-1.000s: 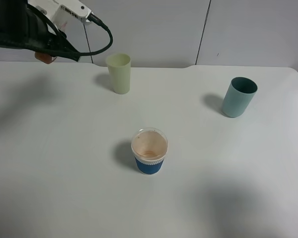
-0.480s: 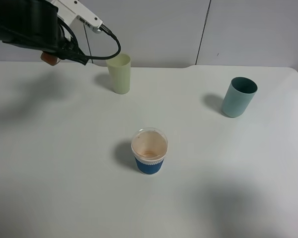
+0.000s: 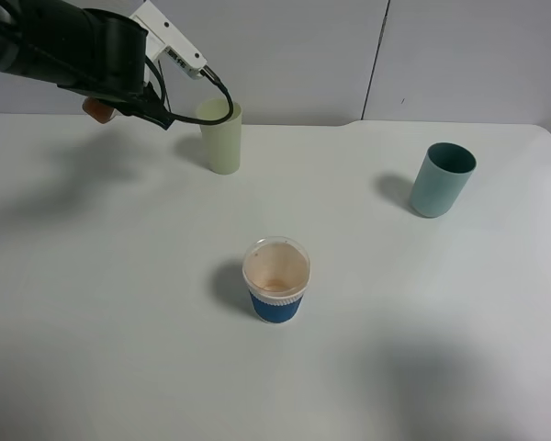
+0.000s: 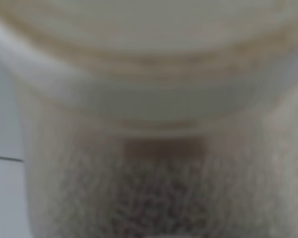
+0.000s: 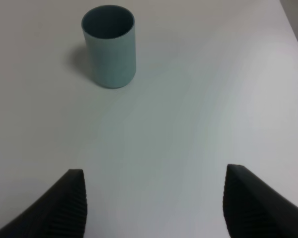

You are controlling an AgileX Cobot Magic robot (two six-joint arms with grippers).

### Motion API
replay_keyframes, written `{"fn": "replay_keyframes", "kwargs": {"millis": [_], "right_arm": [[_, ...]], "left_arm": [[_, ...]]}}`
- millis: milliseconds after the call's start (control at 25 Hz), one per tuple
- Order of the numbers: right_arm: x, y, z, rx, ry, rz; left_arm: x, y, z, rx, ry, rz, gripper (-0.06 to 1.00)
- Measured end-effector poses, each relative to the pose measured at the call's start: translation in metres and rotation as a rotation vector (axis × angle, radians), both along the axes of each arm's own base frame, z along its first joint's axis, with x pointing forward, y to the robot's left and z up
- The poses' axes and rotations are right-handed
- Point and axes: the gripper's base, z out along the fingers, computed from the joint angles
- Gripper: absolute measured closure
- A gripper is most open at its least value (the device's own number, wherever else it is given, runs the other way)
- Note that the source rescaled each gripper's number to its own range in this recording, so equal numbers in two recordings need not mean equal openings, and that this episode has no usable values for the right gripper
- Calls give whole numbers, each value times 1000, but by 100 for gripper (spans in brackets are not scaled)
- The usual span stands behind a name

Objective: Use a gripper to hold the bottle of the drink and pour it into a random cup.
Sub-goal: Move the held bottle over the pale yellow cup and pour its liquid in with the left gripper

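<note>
Left hand carried translucent bottle toward cylindrical cup.

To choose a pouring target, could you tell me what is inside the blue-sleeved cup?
The blue-sleeved cup holds only a faint orange-brown film on its bottom and walls; nothing covers its mouth.

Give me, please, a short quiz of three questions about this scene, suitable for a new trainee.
1. True or false: the teal cup stands upright.
2. Which cup stands nearest the left arm? A. teal cup. B. pale yellow-green cup. C. blue-sleeved cup.
3. Is the right gripper open or shut?
Key: 1 true; 2 B; 3 open.
</note>
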Motion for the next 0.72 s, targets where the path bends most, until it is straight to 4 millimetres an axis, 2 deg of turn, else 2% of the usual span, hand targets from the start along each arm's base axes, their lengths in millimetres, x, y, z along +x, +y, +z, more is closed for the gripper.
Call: {"fn": "replay_keyframes", "kwargs": {"millis": [240,720], "right_arm": [[0,0,0,0,0,0],[0,0,0,0,0,0]], "left_arm": [[10,-14,-4,50,13,-21,94],[26,-22,-18,158,41,-37,94]]}}
